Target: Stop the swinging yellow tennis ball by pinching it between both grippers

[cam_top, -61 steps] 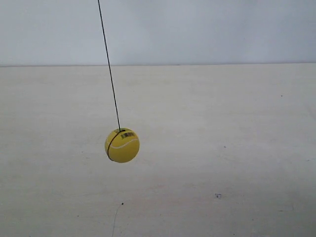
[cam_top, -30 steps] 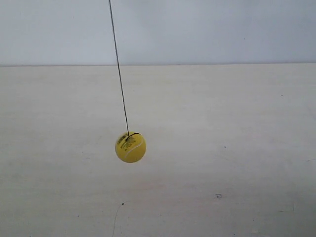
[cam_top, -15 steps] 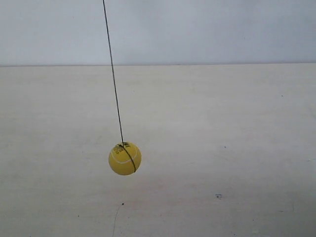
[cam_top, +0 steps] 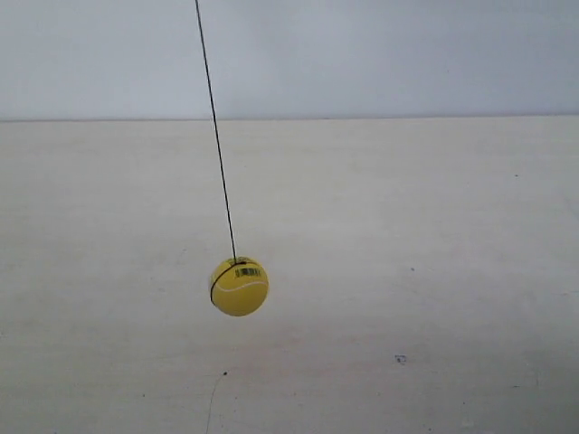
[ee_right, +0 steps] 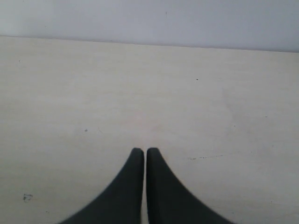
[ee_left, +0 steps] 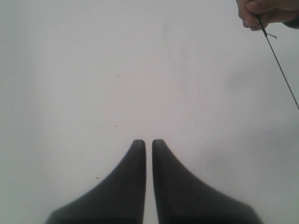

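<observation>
The yellow tennis ball [cam_top: 240, 287] hangs above the pale table on a thin black string [cam_top: 215, 131], its barcode print facing the exterior camera. No arm shows in the exterior view. In the left wrist view my left gripper [ee_left: 149, 141] is shut with nothing between its black tapered fingers; the ball is out of that view, but the string [ee_left: 280, 68] runs down from a hand [ee_left: 266, 13] at the corner. My right gripper [ee_right: 145, 150] is shut too, empty, over bare table, with neither ball nor string in its view.
The pale table [cam_top: 407, 226] stretches back to a light wall [cam_top: 362, 54]. A few dark specks [cam_top: 399, 359] mark its surface. A person's hand holds the string's upper end in the left wrist view.
The ball has swung a little to the right and turned, so its barcode now faces the camera. Over the last two seconds it drifted back and forth near the same spot.
</observation>
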Robot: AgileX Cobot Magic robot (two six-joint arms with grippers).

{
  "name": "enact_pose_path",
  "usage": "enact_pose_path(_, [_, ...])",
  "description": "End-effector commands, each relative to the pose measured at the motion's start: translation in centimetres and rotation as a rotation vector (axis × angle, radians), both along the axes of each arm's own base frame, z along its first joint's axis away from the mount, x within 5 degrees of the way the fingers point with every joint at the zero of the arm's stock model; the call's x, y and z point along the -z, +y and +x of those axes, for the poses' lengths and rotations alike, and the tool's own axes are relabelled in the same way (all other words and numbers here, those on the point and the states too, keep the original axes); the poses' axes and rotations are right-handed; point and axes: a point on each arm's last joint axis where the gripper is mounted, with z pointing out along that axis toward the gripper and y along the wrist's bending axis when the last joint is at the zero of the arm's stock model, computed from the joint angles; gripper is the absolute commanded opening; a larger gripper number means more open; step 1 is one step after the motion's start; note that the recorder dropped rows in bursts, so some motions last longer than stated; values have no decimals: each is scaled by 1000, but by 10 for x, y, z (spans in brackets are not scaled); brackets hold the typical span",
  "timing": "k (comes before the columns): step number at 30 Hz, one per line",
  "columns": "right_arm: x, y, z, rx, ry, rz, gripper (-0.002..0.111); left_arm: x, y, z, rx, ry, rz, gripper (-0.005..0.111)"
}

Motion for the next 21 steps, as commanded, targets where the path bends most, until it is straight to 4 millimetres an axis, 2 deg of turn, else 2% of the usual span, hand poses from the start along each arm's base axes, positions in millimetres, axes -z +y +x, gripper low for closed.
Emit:
enact_pose_path(1, [0, 0, 0, 5, -4, -4, 0, 18, 0, 12, -53, 43, 99, 5])
enact_pose_path(5, [0, 0, 0, 5, -4, -4, 0, 40, 1, 24, -66, 30, 123, 5])
enact_pose_path(9, [0, 0, 0, 5, -4, -4, 0, 62, 7, 35, -96, 20, 41, 5])
enact_pose_path(17, [0, 0, 0, 5, -6, -3, 0, 120, 15, 54, -140, 292, -36, 5])
enact_pose_path(21, [0, 0, 0, 5, -6, -3, 0, 138, 17, 57, -156, 375, -50, 5])
